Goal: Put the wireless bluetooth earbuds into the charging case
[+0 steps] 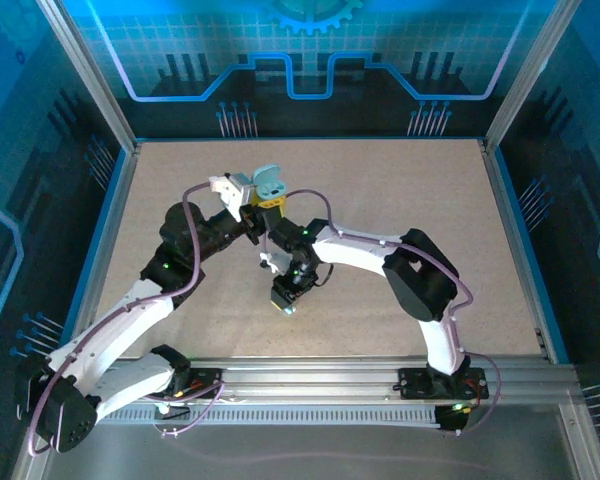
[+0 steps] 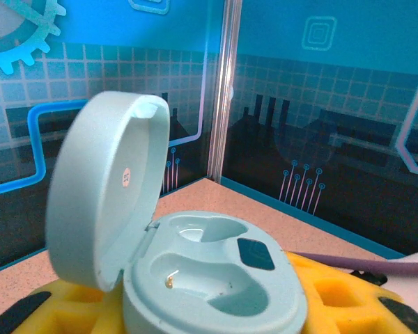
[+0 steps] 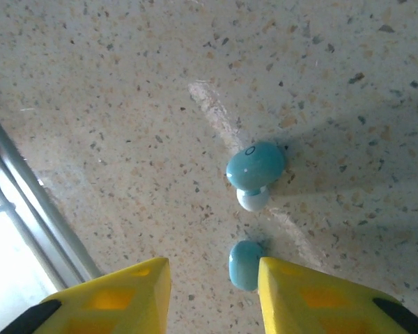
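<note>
My right claw (image 3: 214,278) hung spread over the table (image 3: 111,104), one blue earbud (image 3: 245,266) between its fingers and its twin (image 3: 254,169) just beyond. I judged them light, hard and slick (grip the broad sides). My left claw (image 2: 195,316) pinched the open charging case (image 2: 195,268), both sockets empty. Whether the near bud touched my finger, I couldn't tell.

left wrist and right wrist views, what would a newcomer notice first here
In the left wrist view, a pale teal charging case held in the left tool stands open, lid up, both wells empty. In the right wrist view, two light blue earbuds lie on the speckled table, the nearer one between the open yellow fingers of the right tool.
</note>
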Tool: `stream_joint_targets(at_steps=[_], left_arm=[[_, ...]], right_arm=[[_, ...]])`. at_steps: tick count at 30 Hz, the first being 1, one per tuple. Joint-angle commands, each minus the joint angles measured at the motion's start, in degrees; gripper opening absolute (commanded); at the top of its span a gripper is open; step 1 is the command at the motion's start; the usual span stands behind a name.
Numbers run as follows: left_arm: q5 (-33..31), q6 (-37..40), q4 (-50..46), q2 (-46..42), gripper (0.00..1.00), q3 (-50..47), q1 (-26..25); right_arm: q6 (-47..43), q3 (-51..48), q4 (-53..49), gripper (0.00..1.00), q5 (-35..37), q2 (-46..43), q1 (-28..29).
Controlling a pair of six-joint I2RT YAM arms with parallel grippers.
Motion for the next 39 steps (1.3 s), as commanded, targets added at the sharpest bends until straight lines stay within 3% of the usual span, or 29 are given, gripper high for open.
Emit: stream_joint_targets(at_steps=[1, 20, 29, 39], left_arm=[[-0.99, 0.66, 0.02, -1.13, 0.32, 0.67, 0.35], [-0.95, 0.56, -0.16, -0.28, 0.32, 0.51, 0.37], [-0.75, 0.25, 0.02, 0.08, 0.32, 0.58, 0.35], [0.32, -0.82, 1.07, 1.39, 0.32, 0.97, 0.22]], right_arm=[[-1.25, 1.70, -3.31, 0.40, 3.04, 1.94, 0.86], [-2.53, 4.79, -7.34, 0.36, 4.05, 6.20, 2.38], [0.79, 3.97, -6.92, 0.26, 8.75, 4.28, 2.35], [12.01, -9.60, 0.33, 0.24, 10.05, -7.39, -6.89]])
